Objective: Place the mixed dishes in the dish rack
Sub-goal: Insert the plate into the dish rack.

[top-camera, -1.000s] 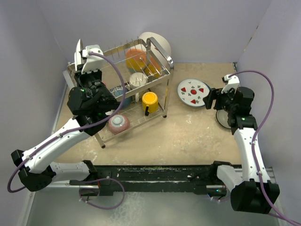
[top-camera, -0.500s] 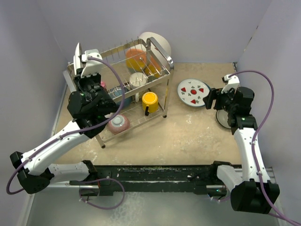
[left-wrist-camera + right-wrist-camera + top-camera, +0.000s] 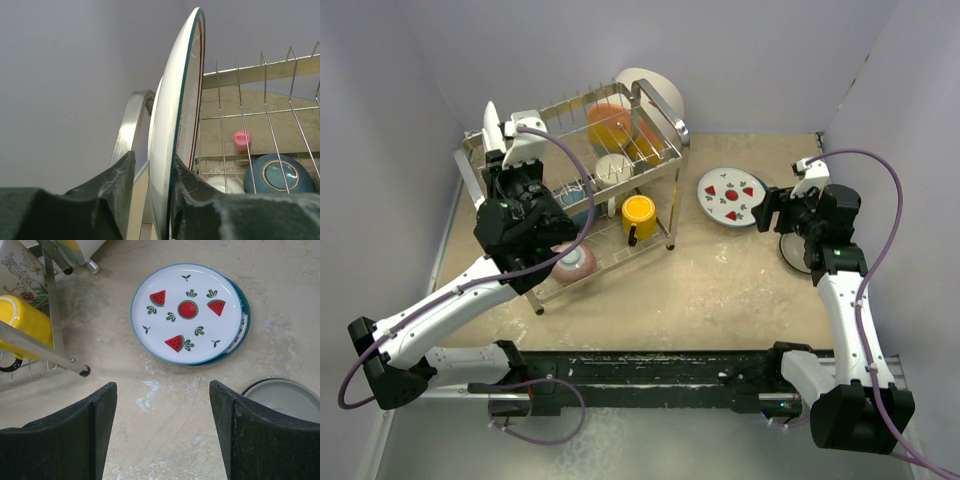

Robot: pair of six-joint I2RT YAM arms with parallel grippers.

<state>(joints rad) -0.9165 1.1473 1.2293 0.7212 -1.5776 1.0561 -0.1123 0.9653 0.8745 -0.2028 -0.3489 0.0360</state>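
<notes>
While the right gripper [image 3: 162, 395] hangs wide, the left gripper [image 3: 154, 160] loosely straddles the upright plate [image 3: 172, 115]

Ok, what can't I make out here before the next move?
Left wrist: lower rim of the white plate hidden behind the left gripper, so its seating in the dish rack is unclear.
Right wrist: teal plate mostly covered by the watermelon plate.
Right wrist: grey plate cut off by the frame's edge.

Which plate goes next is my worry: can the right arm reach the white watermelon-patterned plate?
Probably yes. The open right pincer hangs just short of the round white watermelon-patterned plate, only bare tabletop between them. It lies flat on a teal plate, so catching its rim may be awkward.
</notes>
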